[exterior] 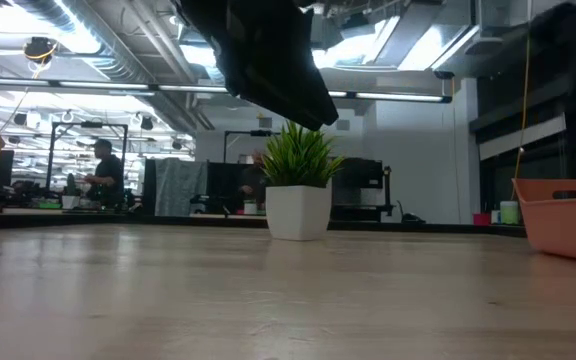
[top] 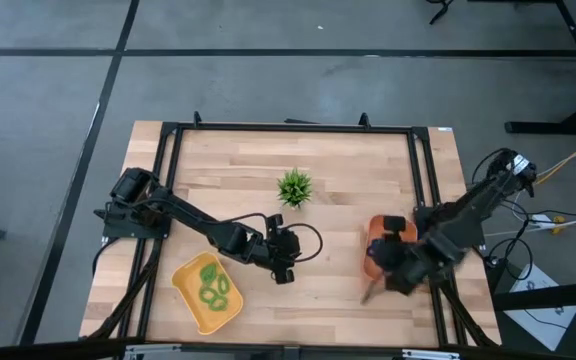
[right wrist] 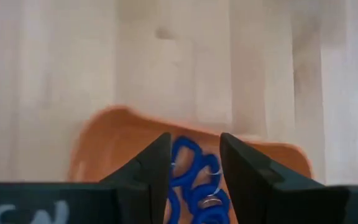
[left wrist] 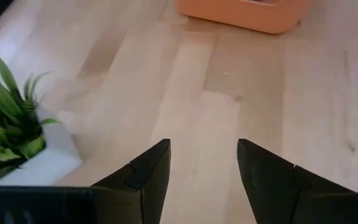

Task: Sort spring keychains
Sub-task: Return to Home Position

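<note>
- The high view looks straight down on the whole worktop.
- The low view sits at worktop level, facing the room, with the plant close ahead.
- The left wrist view also shows that plant.
- The right wrist view hangs close over the orange bin.

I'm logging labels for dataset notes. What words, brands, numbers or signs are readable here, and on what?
No text reads in full.
Pale letters on the dark body behind the right gripper: cut off by the picture's edge, unreadable.
Orange plastic bin, yellow plastic tray, white plant pot: no labels visible.
Room behind the table: nothing large enough to read.
</note>
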Action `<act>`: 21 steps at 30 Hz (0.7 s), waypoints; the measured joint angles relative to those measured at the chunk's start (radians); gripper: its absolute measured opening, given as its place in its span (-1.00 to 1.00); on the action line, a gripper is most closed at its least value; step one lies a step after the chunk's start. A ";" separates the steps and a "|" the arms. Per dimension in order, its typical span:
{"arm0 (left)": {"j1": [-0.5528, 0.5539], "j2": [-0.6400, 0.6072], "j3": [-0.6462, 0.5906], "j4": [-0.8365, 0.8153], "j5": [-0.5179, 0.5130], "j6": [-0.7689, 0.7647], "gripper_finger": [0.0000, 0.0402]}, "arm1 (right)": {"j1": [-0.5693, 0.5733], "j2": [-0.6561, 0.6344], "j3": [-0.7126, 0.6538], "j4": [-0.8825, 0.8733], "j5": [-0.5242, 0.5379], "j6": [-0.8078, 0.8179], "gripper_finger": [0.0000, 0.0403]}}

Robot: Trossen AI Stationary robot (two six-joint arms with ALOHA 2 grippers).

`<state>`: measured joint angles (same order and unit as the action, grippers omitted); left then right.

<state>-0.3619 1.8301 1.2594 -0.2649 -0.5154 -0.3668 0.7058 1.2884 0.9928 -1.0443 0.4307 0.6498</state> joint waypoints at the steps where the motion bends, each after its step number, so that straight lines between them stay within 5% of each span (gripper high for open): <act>1: -0.004 0.000 0.000 0.000 0.000 -0.008 -0.10 | 0.042 -0.010 0.000 -0.001 0.021 0.013 -0.32; 10: -0.018 0.000 0.000 0.022 -0.014 -0.004 -0.10 | 0.362 -0.200 -0.087 0.229 0.375 0.032 -0.32; 16: -0.016 0.000 0.000 0.030 -0.007 0.005 -0.10 | 0.388 -0.464 -0.379 0.523 0.371 0.023 -0.32; 21: -0.016 0.000 0.000 0.030 -0.007 0.005 -0.10 | 0.345 -0.712 -0.584 0.847 0.321 -0.207 -0.32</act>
<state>-0.3779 1.8301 1.2594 -0.2352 -0.5224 -0.3622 1.0506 0.5768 0.4089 -0.1974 0.7517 0.4430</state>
